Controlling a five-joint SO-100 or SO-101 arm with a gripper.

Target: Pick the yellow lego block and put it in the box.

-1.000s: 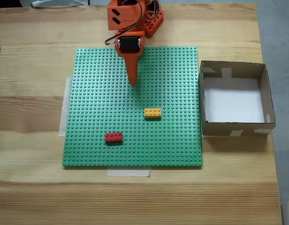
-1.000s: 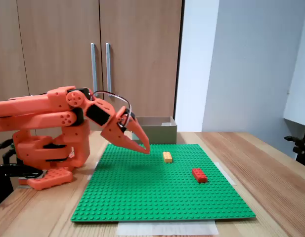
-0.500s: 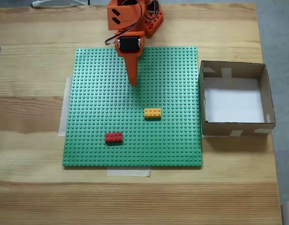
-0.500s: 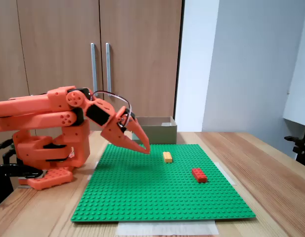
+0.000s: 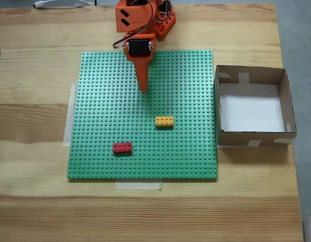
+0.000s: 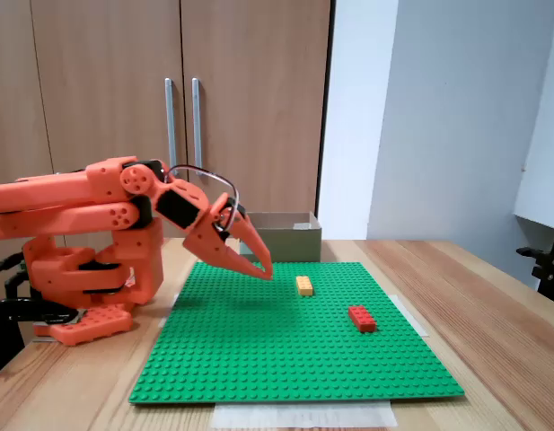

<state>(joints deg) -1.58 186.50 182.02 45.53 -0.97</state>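
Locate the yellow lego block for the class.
In the fixed view from above, the yellow lego block lies on the green baseplate, right of centre, between the gripper and the red brick.

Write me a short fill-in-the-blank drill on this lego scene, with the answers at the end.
1. The yellow lego block lies on the ____ baseplate.
2. The other brick on the baseplate is ____.
3. The box has a ____ inner floor.
4. The hand is ____, holding nothing.

Answers: green; red; white; shut

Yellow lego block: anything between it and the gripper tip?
No. In a fixed view, only bare green baseplate lies between the gripper and the yellow lego block.
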